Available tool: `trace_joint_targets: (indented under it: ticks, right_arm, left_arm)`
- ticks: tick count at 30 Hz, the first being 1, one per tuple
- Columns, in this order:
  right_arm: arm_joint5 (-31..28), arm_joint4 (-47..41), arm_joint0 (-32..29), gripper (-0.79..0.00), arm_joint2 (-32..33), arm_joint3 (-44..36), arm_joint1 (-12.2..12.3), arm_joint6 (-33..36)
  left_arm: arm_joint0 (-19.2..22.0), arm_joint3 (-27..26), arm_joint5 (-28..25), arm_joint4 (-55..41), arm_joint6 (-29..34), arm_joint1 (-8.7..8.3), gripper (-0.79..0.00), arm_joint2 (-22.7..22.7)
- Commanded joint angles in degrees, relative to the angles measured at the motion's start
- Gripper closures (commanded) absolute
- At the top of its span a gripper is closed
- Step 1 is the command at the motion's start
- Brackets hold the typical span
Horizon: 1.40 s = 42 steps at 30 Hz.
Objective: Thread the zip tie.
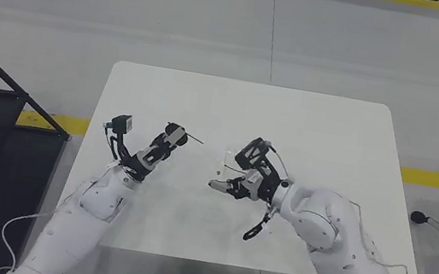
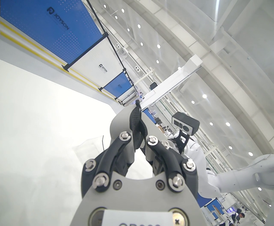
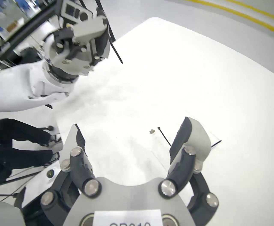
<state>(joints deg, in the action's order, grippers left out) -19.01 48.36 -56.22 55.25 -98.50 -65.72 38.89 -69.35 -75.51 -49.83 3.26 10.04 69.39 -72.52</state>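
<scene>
At the surface's [image 1: 333, 129] 9 o'clock, the left end effector [image 1: 172, 139] is clamped on the zip tie [image 3: 115, 52], tail aimed toward 3 o'clock, seemingly offering it to the spread-apart right end effector [image 3: 131, 123].

Smooth matt white table [image 1: 332, 137]; thin black plastic zip tie [image 3: 115, 52].

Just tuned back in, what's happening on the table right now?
The left gripper is shut on a black zip tie, held above the table with one end sticking out. The right gripper is open, high over the table beside a second zip tie lying there. Nothing is threaded yet.
</scene>
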Motion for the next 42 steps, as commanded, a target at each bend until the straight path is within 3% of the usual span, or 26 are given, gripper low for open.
trace_joint_targets:
  ticks: [1, 11, 18, 21, 23, 28, 30, 42]
  right_arm:
    - [2.36, 1.68, 0.86, -0.785, -0.79, 0.07, -0.23, 0.68]
    - [2.2, 2.35, 0.59, -0.785, -1.13, 0.08, -0.23, 0.79]
    - [6.74, 9.15, 4.54, -0.785, -7.25, 0.09, -1.77, 7.89]
    - [8.51, 9.52, 7.1, -0.693, -9.33, 1.62, -2.73, 10.31]
    - [9.55, 9.76, 8.8, -0.557, -10.7, 2.81, -3.38, 12.48]
    - [11.87, 9.45, 12.72, -0.449, -13.2, 6.76, -4.98, 16.47]
    - [12.27, 8.77, 13.69, -0.363, -13.74, 8.32, -5.52, 16.74]
    - [16.1, 9.45, 17.67, -0.351, -16.16, 14.12, -8.05, 20.13]
  left_arm:
    - [-0.4, -0.67, 0.51, -1.41, 1.19, -0.16, 0.0, -0.45]
    - [-0.66, -1.14, 1.07, -1.93, 1.85, -0.23, 0.0, -0.63]
    - [-1.92, -4.11, 4.19, -1.94, 0.38, -0.13, 0.0, -1.37]
    - [-2.63, -4.7, 3.45, -3.14, 0.58, -0.17, 0.0, -1.84]
    - [-2.95, -5.03, 3.57, -3.34, 0.62, -0.23, 0.0, -2.33]
    - [-3.21, -5.12, 4.11, -4.35, 0.43, -0.28, 0.0, -3.45]
    - [-3.44, -5.15, 3.79, -5.01, 0.2, -0.29, 0.0, -3.89]
    - [-3.92, -5.19, 2.91, -6.77, 1.09, -0.21, 0.0, -4.7]
